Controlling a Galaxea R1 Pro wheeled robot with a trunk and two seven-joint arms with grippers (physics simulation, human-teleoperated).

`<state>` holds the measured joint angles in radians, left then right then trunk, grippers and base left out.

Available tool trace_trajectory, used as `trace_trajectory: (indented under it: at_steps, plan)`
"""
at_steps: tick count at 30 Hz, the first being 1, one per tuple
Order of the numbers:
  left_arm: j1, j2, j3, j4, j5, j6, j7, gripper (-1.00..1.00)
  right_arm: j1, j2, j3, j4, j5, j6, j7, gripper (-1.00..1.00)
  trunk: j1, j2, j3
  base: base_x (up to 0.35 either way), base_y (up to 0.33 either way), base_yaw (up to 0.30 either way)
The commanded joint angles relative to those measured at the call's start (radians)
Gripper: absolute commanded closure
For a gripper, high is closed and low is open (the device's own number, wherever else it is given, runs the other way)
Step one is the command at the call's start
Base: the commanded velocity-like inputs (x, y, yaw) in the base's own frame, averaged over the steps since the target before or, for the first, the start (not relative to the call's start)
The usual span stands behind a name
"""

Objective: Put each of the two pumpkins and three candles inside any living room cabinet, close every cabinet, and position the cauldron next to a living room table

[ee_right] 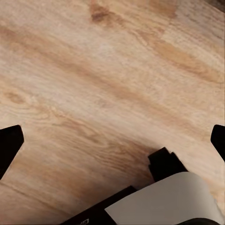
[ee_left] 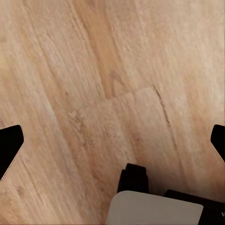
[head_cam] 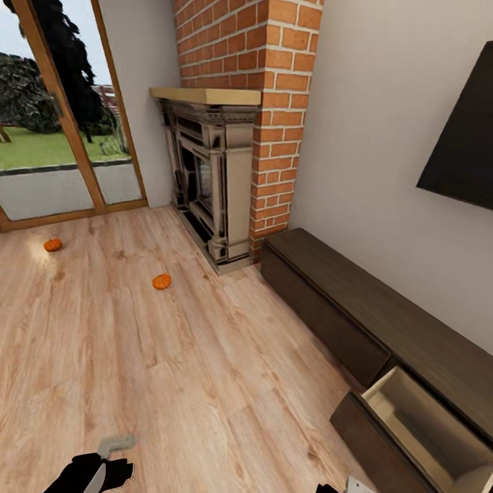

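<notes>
- Two pumpkins (head_cam: pixel 161 281) (head_cam: pixel 52 245) lie on the wood floor (head_cam: pixel 163 386) near the fireplace (head_cam: pixel 210 181), far ahead of both grippers.
- Left gripper (ee_left: pixel 112 140) and right gripper (ee_right: pixel 112 140) are spread wide, empty.
- The cabinet (head_cam: pixel 386 329) has one drawer (head_cam: pixel 424 437) pulled out.

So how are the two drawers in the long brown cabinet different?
The near drawer is pulled out, showing its pale beige inside with nothing in it. The far drawer is pushed shut, so you see just its dark front. The shut one sits closer to the fireplace. Both have the same dark brown wood fronts.
</notes>
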<state>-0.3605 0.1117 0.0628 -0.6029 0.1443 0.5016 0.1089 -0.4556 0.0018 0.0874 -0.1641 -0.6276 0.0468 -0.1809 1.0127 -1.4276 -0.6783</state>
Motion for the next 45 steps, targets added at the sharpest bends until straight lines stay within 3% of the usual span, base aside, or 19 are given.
trace_trajectory:
  at_steps: [1, 31, 45]
  plan:
    - [0.000, 0.000, 0.000, 0.000, 0.000, 0.000, 0.000, -1.00, 0.000, 0.001, 0.000, 0.000, 0.000, 0.000, 0.000, -1.00, 0.000, 0.000, 0.001, 0.253, 0.238, 0.239]
    - [0.000, 0.000, 0.000, 0.000, 0.000, -0.001, 0.000, -1.00, 0.000, 0.003, 0.000, 0.000, 0.000, -0.001, 0.000, -1.00, 0.000, 0.000, 0.030, 0.270, 0.224, 0.242]
    - [0.000, -0.003, 0.000, 0.000, -0.001, -0.001, 0.000, -1.00, 0.000, 0.002, 0.000, 0.000, 0.000, -0.002, 0.000, -1.00, 0.000, 0.000, 0.033, 0.301, 0.112, 0.099]
